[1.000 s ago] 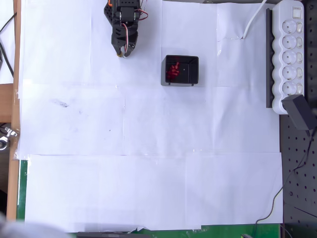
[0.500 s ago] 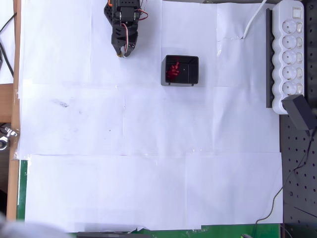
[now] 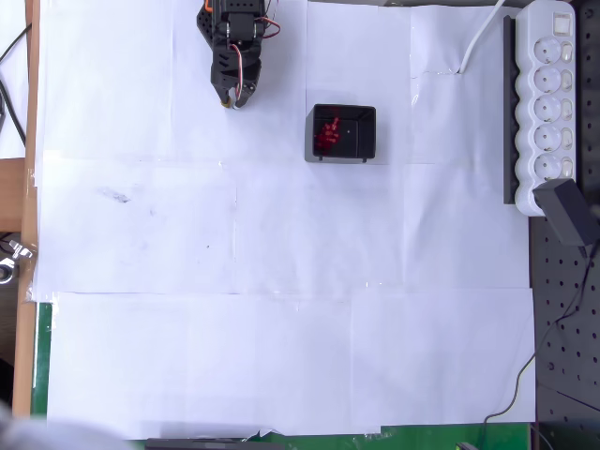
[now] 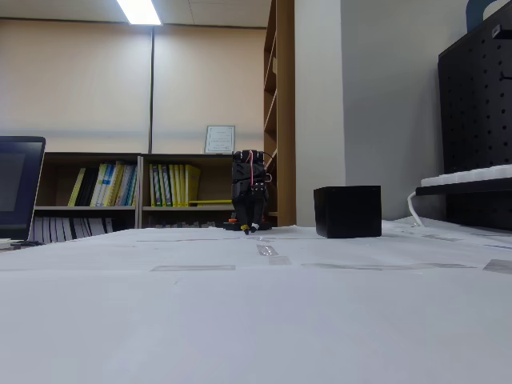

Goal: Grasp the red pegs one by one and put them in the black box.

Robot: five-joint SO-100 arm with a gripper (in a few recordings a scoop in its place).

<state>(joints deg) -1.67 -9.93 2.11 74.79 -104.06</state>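
**Operator:** Gripper (image 3: 232, 99) status and position?

**Technician:** Mounted on the black arm (image 3: 232, 42) with orange and red wiring, the black two-finger gripper sits near the top edge of the overhead view, tips pointing down the picture and close to the paper. Its fingertips lie together with no visible gap and nothing between them, so it reads as closed and empty. In the fixed view the gripper (image 4: 250, 230) hangs tip-down just above the table, left of the box.

**Operator:** List the remaining items, largest first.

**Technician:** Item one: the white paper sheets (image 3: 281, 300) taped over the table, covering most of the overhead view. Item two: the long white power strip (image 3: 548, 103) along the right edge, with a black adapter plugged in at its lower end. Item three: the small square black open-topped plastic box (image 3: 358, 134), standing to the right of the gripper and apart from it; the fixed view shows its solid black wall (image 4: 347, 211). Item four: the tiny dark-red round pegs (image 3: 326, 134), clustered inside the box against its left wall. Their number cannot be told from the cluster.
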